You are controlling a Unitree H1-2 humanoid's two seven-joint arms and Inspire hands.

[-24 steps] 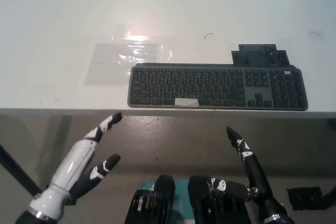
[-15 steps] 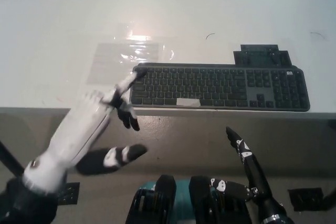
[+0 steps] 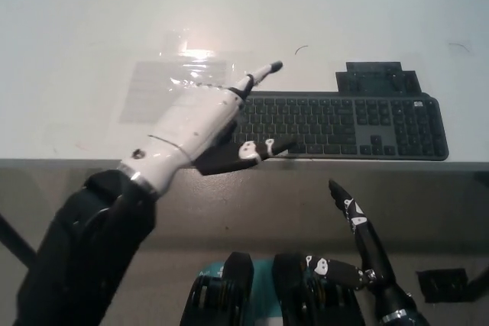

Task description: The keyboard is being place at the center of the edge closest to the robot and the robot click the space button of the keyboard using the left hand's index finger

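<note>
Reach explains the layout: the flat dark-grey keyboard lies along the near edge of the white surface, somewhat right of centre. The white left hand is over its left half, grasping nothing, with the index finger stretched out alone past the far edge, probably so only it presses the space bar, which the thumb hides. The black right hand rests below the edge, released and empty.

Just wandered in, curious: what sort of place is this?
Probably a robotics lab test bench: a white table, a dark keyboard at its near edge, the robot's white left hand over it, black right hand resting below.
</note>
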